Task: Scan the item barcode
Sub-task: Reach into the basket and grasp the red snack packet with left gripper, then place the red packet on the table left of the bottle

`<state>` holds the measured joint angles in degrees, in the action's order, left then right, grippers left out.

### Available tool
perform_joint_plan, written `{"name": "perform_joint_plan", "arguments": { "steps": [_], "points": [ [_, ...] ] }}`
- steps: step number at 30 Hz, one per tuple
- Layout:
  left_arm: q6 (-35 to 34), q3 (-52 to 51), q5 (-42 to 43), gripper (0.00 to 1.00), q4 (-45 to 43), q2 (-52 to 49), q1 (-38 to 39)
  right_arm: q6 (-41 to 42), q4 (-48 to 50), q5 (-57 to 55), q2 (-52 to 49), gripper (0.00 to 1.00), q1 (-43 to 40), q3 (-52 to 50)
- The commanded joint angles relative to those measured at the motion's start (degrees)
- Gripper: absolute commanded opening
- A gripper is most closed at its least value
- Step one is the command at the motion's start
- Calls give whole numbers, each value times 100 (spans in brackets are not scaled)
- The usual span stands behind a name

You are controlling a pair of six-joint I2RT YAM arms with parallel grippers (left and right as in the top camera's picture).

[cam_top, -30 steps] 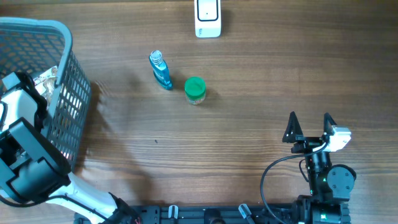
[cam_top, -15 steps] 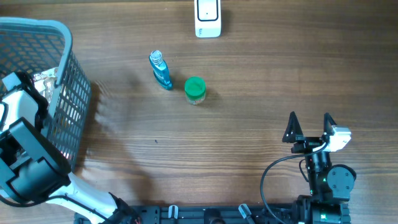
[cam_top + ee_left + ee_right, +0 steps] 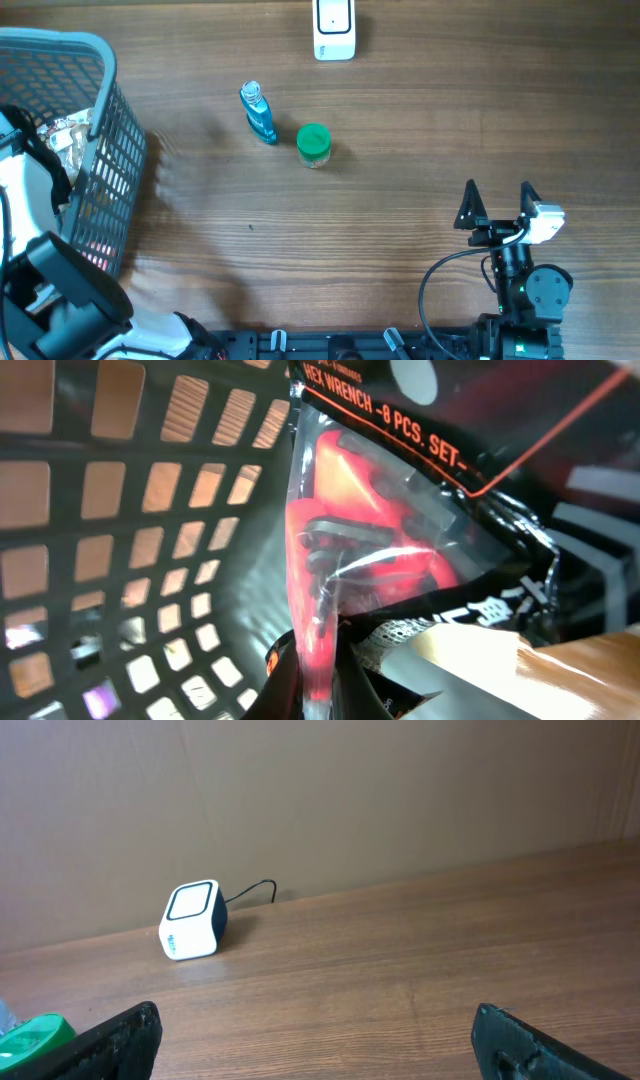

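1. Inside the basket [image 3: 104, 60], at the left end of the table [image 3: 420, 120], the left gripper [image 3: 320, 698] is clamped on the lower edge of the hex wrench pack [image 3: 370, 560].
2. Pack long axis: runs from the jaws toward the upper right of the wrist view, with the printed header end pointing away from the gripper.
3. Right gripper [image 3: 497, 190]: spread wide, holding nothing, near the right front edge.

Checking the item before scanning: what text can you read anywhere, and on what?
"HEX WRENCH -8 PCS. SET-": on the hex wrench package, in the basket.
Other white print on that package: blurred, unreadable.
Blue print on the scanner side: too small to read.
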<state>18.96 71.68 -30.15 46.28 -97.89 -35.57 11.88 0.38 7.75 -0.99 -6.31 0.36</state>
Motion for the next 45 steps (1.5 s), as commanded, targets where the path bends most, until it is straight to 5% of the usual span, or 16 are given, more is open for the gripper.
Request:
{"name": "perform_joint_plan", "arguments": {
  "steps": [1, 10, 18, 22, 25, 29, 33, 39, 45],
  "points": [
    [-691, 109, 485, 4, 79, 726, 59, -31, 17, 70, 35, 100, 13, -7],
    [-1069, 109, 767, 4, -234, 2966, 208, -31, 17, 70, 35, 100, 13, -7],
    [-1687, 109, 4446, 4, -146, 4701, 210, -31, 17, 68, 35, 100, 13, -7],
    [-1591, 109, 5370, 4, 354, 4876, 420, -28, 17, 68, 35, 100, 13, -7],
    [-1163, 109, 5272, 4, 990, 4712, 1167, -28, 17, 70, 35, 100, 13, -7],
    [-1193, 107, 3869, 4, 1451, 4028, 2479, -28, 17, 70, 35, 100, 13, -7],
    [-1834, 107, 2555, 4, 1241, 2441, 3580, -28, 17, 68, 35, 100, 13, -7],
    [-2555, 107, 2728, 4, 426, -157, 3700, -31, 17, 70, 35, 100, 13, -7],
    [-2721, -103, 2566, 4, 901, -778, 3930, -31, 17, 70, 35, 100, 13, -7]
  ]
}}
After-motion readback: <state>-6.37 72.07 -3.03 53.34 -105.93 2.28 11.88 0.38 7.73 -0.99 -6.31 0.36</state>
